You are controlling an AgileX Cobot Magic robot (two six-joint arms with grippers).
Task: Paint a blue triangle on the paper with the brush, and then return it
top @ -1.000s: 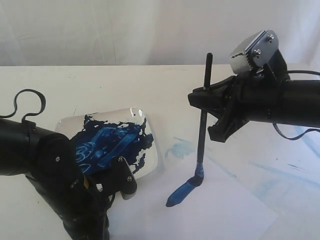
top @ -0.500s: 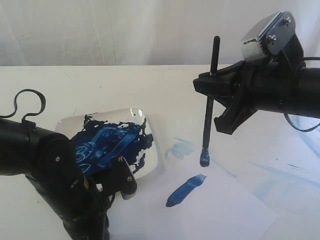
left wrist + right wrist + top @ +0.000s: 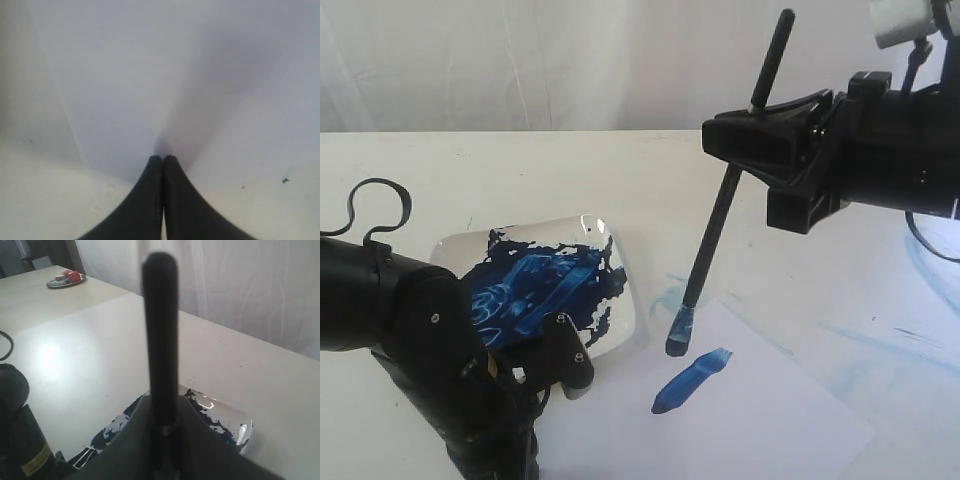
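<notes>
my right hand (image 3: 750, 140) pinches the brush (image 3: 706, 255) mid-handle, tilted, its tip over the paper (image 3: 770, 420) edge, just beside a short blue stroke (image 3: 690, 381). my left hand (image 3: 163, 162) is pressed together, tips against the paper, near the paint-smeared dish (image 3: 638, 310) on the surface (image 3: 520, 170).

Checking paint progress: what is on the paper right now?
One short dark-blue stroke lies on the paper, near the brush tip; no triangle yet. The left arm hides the sheet's near-left part.
</notes>
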